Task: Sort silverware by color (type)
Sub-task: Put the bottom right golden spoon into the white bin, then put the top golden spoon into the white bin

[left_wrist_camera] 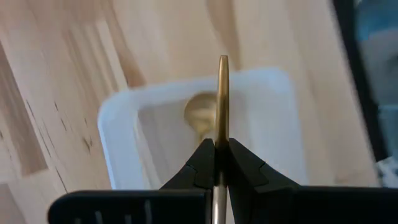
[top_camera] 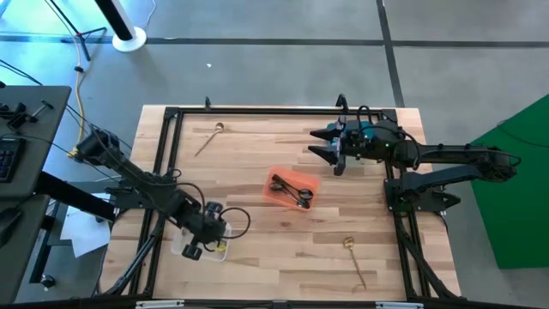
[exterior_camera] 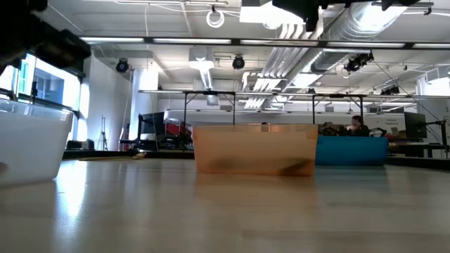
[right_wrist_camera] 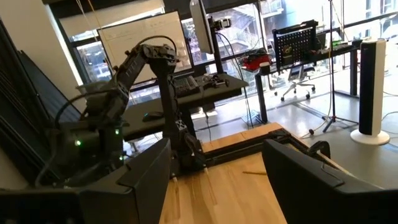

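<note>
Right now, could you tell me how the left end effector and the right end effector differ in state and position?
The left end effector is shut on a gold piece of silverware; the right end effector stands open and holds nothing. The left one hangs over the white plastic bin at the table's near left; the right one waits at the far right, away from the orange bin. Both are dark two-finger units.

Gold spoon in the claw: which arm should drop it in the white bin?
Left. Its claw already pinches the gold spoon right above the white bin. The right claw waits far off, open.
</note>
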Available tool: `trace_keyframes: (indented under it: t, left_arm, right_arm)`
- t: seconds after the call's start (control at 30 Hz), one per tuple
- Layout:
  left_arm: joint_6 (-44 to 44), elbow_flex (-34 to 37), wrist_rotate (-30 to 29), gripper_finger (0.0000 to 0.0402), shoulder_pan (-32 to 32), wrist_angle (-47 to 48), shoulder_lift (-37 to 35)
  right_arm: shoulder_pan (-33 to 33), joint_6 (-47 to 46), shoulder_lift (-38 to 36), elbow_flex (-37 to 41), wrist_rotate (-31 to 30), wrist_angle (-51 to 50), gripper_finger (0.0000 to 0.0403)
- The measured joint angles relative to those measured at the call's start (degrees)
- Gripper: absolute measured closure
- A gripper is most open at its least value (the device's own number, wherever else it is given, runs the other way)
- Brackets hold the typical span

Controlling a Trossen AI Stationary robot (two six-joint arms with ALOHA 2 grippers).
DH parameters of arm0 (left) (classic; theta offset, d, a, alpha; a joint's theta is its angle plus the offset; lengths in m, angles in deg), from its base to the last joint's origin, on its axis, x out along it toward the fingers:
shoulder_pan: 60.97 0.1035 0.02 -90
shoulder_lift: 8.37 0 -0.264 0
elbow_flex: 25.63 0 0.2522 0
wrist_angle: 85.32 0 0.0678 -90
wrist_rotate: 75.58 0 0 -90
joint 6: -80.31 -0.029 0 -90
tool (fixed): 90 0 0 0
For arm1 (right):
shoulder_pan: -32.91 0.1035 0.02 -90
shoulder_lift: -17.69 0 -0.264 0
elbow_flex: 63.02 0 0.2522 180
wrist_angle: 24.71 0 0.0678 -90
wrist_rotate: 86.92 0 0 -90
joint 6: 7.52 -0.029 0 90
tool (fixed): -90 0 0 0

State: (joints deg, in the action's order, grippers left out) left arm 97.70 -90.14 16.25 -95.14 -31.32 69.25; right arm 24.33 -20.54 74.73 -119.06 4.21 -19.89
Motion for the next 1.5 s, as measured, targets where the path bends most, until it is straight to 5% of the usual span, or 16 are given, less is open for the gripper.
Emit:
trace_keyframes:
  t: [0.3, 0.73, 1.27, 1.5]
  left_arm:
    - [-0.6, 7.1, 0.2, 0.0396, 0.0, -5.4, 1.6]
    - [-6.6, 7.3, 3.9, 0.0394, 0.0, -5.7, 8.7]
    - [-4.1, 7.3, 3.7, 0.0331, 0.3, -5.7, 9.6]
    - [-1.7, 7.3, 6.7, 0.0274, 0.8, -5.5, 9.4]
  right_arm:
    - [0.0, 0.0, 0.0, 0.0, 0.0, -3.4, 0.0164]
    - [0.0, 0.0, 0.0, 0.0, 0.0, -3.4, 0.0164]
    - [0.0, 0.0, 0.0, 0.0, 0.0, -3.5, 0.0164]
    - [0.0, 0.0, 0.0, 0.0, 0.0, -3.9, 0.0164]
